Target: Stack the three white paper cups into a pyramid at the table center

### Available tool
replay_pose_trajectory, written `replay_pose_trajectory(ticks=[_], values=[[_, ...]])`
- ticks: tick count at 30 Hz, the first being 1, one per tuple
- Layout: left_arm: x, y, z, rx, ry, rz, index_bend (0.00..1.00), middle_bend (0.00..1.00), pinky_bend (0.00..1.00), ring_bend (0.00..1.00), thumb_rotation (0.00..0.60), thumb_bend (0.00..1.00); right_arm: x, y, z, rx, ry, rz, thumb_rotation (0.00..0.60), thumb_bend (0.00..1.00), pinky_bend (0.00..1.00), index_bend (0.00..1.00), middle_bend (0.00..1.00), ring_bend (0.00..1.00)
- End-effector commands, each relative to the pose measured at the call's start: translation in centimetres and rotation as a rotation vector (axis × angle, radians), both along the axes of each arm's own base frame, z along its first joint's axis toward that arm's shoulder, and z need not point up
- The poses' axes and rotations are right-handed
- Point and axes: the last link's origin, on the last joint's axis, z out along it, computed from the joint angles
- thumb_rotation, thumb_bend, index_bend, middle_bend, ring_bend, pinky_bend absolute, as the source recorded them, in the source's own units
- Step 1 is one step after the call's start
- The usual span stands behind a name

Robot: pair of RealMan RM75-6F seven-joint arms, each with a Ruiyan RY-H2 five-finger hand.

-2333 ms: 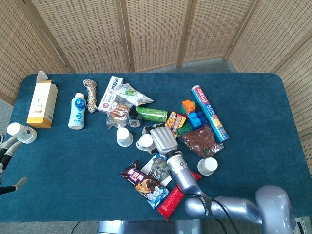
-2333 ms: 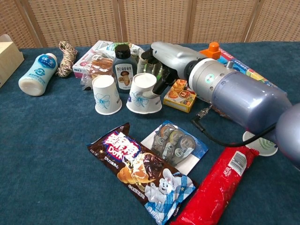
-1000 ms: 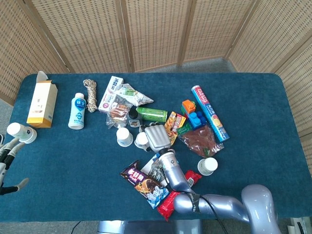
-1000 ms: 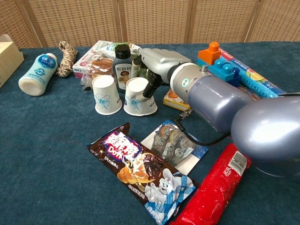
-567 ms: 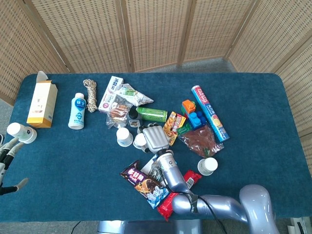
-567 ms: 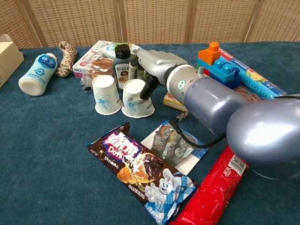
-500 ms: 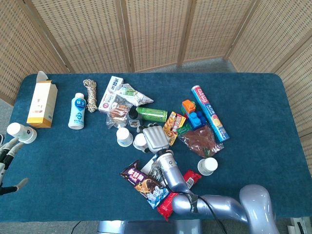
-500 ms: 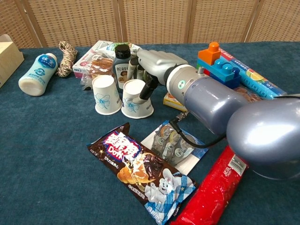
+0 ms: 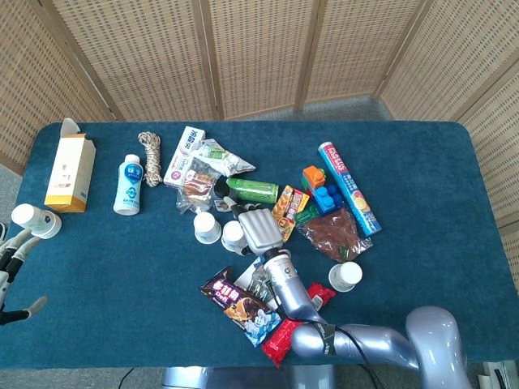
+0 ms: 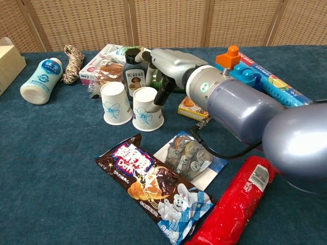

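Chest view: dark bottle (image 10: 134,69) behind cups (image 10: 147,116).

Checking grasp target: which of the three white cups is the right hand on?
The right hand touches the middle cup, the right one of the upside-down pair. Its neighbour stands untouched just left; the third cup sits alone, off to the right.
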Motion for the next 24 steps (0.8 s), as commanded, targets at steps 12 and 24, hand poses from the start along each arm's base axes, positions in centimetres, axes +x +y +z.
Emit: replay_pose_trajectory(ticks=[12,24], values=[[0.2,-0.1,-0.2,-0.01,-0.001,-0.006,0.04,0.0,0.0,0.0,0.6,0.28,-3.2,0.5,5.0,-0.003,-0.046,0.07,0.6,0.13,0.26,0.05,0.2,0.13],[0.2,-0.1,-0.2,-0.009,-0.002,-0.006,0.04,0.0,0.0,0.0,0.6,0.28,-8.8,1.7,8.3,0.007,0.009,0.131,0.6,0.08,0.24,0.05,0.16,0.07]])
